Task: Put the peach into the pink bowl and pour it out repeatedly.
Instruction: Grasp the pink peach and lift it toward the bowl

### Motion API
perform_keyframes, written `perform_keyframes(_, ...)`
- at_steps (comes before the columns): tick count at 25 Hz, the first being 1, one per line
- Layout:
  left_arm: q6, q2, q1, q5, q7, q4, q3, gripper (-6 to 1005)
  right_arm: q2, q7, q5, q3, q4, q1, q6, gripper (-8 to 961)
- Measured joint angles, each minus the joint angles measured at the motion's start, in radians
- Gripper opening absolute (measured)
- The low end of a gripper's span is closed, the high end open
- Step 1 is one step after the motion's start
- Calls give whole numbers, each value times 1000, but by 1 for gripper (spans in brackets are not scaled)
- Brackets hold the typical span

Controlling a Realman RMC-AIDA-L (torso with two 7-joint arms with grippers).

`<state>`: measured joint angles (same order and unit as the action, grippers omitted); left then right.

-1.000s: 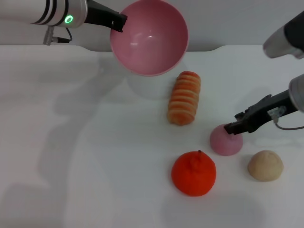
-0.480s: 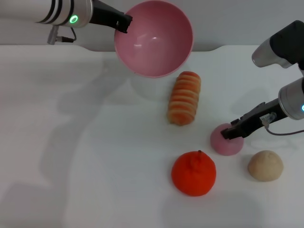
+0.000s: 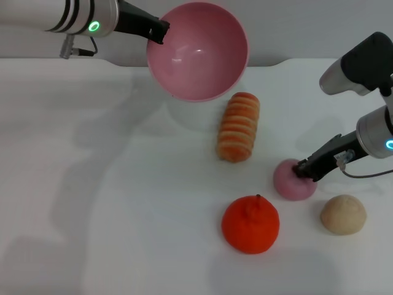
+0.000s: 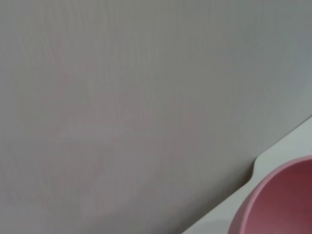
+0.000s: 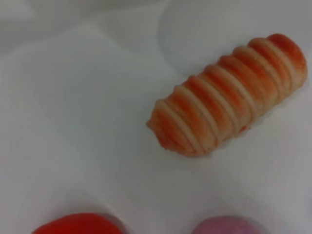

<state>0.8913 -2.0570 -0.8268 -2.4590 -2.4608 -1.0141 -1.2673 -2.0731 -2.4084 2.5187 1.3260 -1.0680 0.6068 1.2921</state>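
holding the pink bowl (image 3: 198, 50) by its rim, the left gripper (image 3: 156, 29) keeps it raised and tilted above the far side of the white counter (image 3: 110, 203). the right gripper (image 3: 305, 167) sits on top of the peach (image 3: 295, 180), which rests on the counter between the tangerine (image 3: 250, 224) and the bun (image 3: 343, 213); its fingers are partly open and closing. a striped bread roll (image 3: 239, 126) lies just below the bowl.

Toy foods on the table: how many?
4: striped bread roll mid-table; peach right of centre at the right hand; beige bun beside it; tangerine nearest. None appear hidden.
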Motion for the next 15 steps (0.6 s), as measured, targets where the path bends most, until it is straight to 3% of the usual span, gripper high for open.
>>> perform_keyframes(5,0,0,5,0,-1,0,0,45,0,0,12,10,-5,0,-2,36)
perform_keyframes(10,3,0,5,0,-1,0,0,45,1,0,13,11,-70,-16,11,24)
perform_keyframes(15,6,0,5,0,0,1,-1,45,0,-34,13,9,-316,-91,56,22)
